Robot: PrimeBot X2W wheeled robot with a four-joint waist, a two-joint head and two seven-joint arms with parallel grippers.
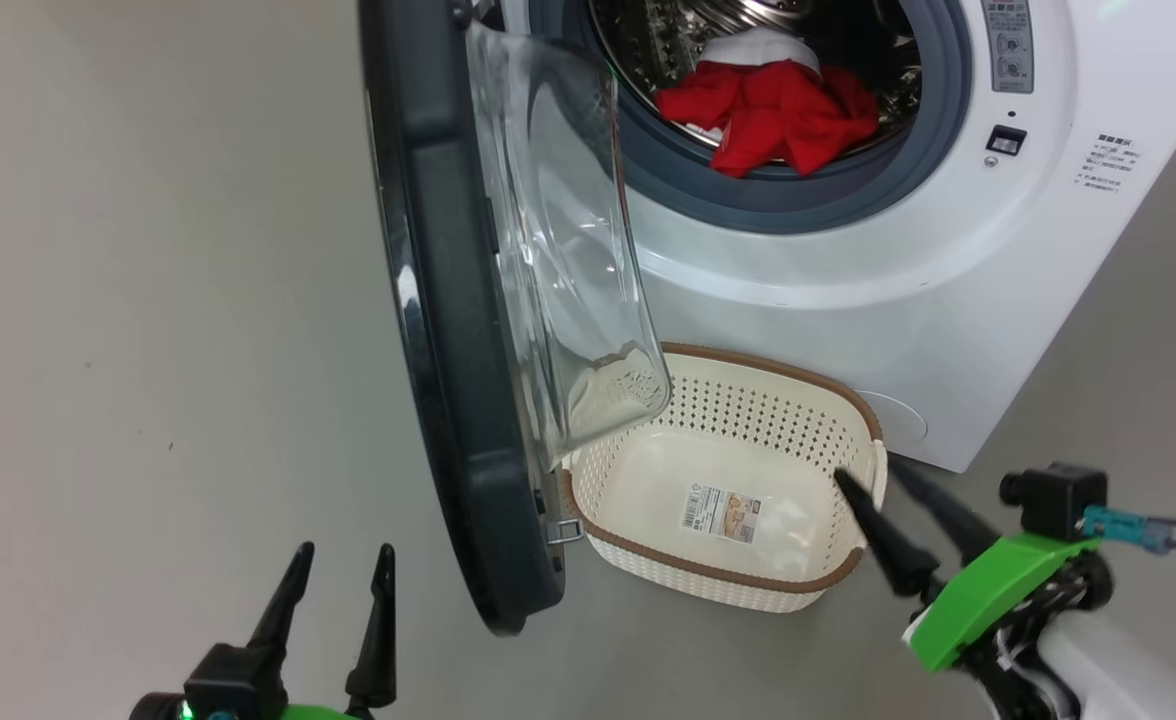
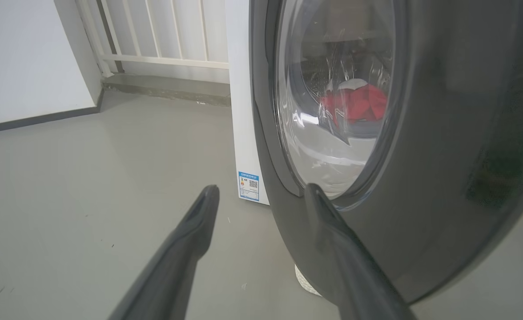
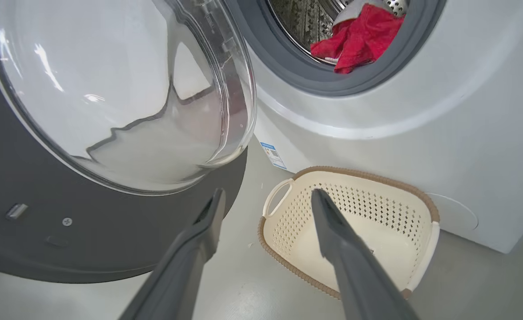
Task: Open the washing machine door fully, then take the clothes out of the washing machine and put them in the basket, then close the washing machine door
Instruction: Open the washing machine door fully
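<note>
The washing machine door [image 1: 448,330] stands swung out on the left, edge-on to the head view, its glass bowl [image 3: 110,93] bulging toward the machine. The white washing machine [image 1: 948,300] shows its grey ring and steel drum. The red clothes [image 1: 773,110] lie at the drum's mouth, also seen through the glass, clothes [image 2: 355,103], and from the right wrist, clothes [image 3: 361,35]. The cream basket [image 1: 828,590] sits on the floor below the opening, with nothing but its label inside. My left gripper [image 1: 343,552] is open, left of the door's outer rim. My right gripper [image 1: 873,472] is open beside the basket's right handle.
Grey floor spreads to the left of the door. A white railing [image 2: 163,40] and a wall with a dark skirting [image 2: 34,118] stand beyond the machine's side. A blue sticker [image 2: 249,186] marks the machine's lower corner.
</note>
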